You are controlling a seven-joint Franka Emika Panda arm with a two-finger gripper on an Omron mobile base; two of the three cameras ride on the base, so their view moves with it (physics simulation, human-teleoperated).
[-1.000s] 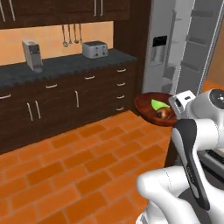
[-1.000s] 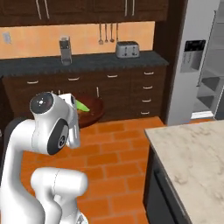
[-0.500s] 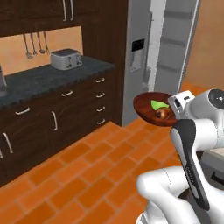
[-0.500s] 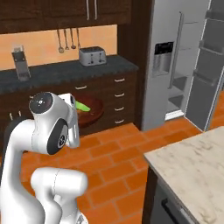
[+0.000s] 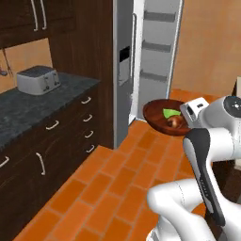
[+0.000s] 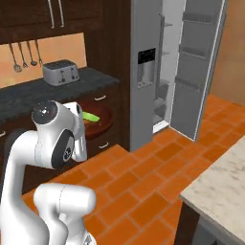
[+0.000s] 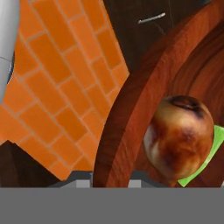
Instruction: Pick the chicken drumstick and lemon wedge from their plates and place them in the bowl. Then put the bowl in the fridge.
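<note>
One arm, elbow bent high, carries the bowl [image 5: 162, 117] level above the brick floor [image 5: 117, 188], its jaws clamped narrow on the near rim. Inside lie the chicken drumstick [image 7: 179, 138] and the lemon wedge [image 5: 171, 113]. Ahead, the fridge [image 6: 160, 67] stands open.

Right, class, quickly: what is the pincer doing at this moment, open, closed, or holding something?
Pincer: closed on the rim of the wide dark reddish-brown wooden bowl, which carries the brown drumstick and green lemon wedge.

Drumstick [image 7: 178, 138] and wedge [image 5: 171, 113] in bowl [image 5: 157, 111]
</note>
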